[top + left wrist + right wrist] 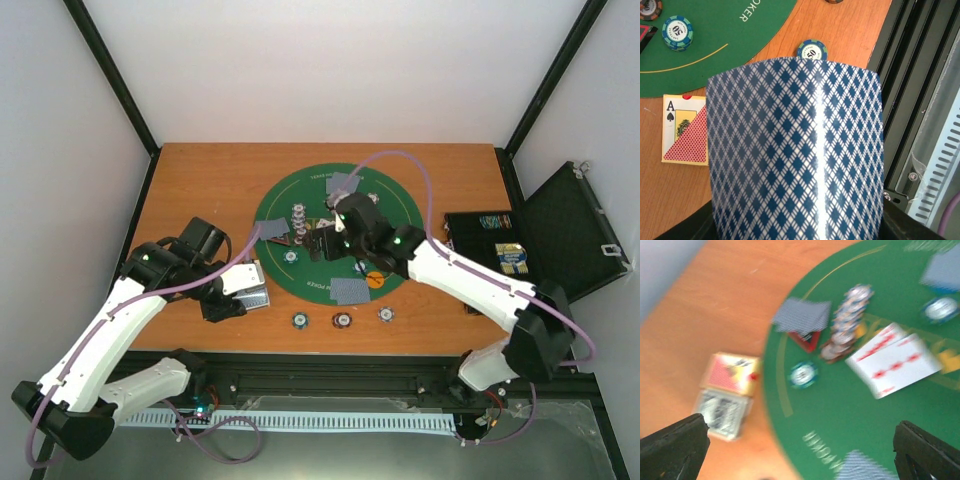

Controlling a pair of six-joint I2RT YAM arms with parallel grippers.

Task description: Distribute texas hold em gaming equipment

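The right gripper (800, 424) hangs wide open and empty above the green mat (840, 440), near the face-up cards (892, 360). I judge it should move across to the cards in the left gripper. The left gripper (245, 285) is clenched on the blue-backed cards (795, 150), off the mat, near a red card box (685, 130)

From here the playing card (795, 150) back reads as a blue-and-white diamond lattice. The card box (685, 130) is cream with a red lattice and a black ace of spades. I see a teal, white-striped poker chip (677, 32), a green mat (715, 50) with a yellow line, and an orange-brown table (850, 35).
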